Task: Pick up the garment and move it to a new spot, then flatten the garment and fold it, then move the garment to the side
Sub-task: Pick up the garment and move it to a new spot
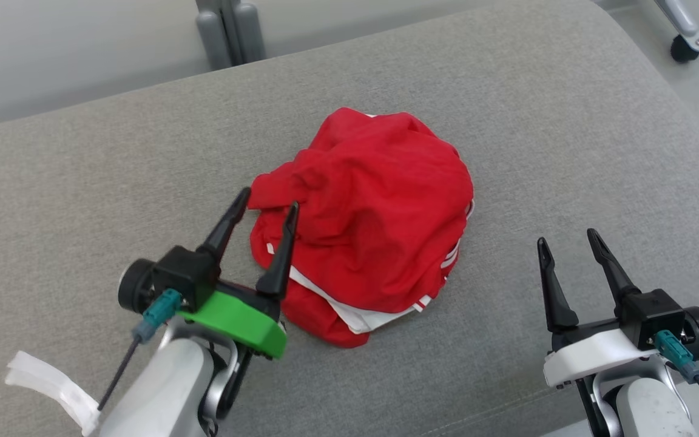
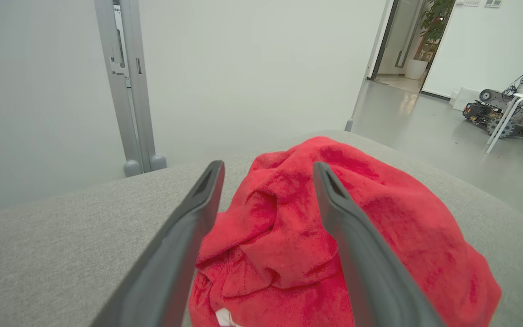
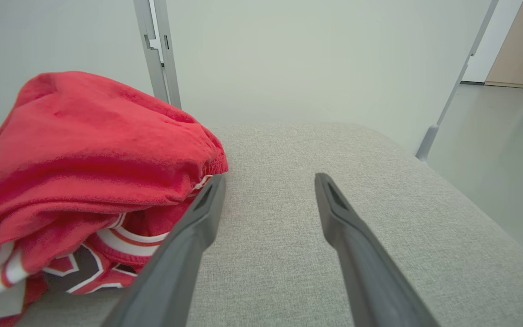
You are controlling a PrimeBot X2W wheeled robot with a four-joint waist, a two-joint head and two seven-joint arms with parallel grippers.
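Red garment (image 1: 374, 212) sits crumpled in 1 heap mid grey cushion (image 1: 568, 121) — soft fleecy red cloth, white stripe trim along the near edge, a dark-and-white print showing low on its right side. Left tool (image 1: 267, 201) spread wide, holding nothing, tips at the heap's left edge, contact unclear. Right tool (image 1: 568, 238) wide open too, empty — near right, apart from the cloth.

The left claw (image 1: 269, 199) has two long, tapering black fingers on a black block, seated on a bright green plate (image 1: 237, 318). The right claw (image 1: 567, 237) matches it but sits on a white plate (image 1: 586, 358). Each has a teal plug (image 1: 160, 307) with a thin black cable, a round black knob (image 1: 134, 285) and a pale grey forearm (image 1: 161, 388).
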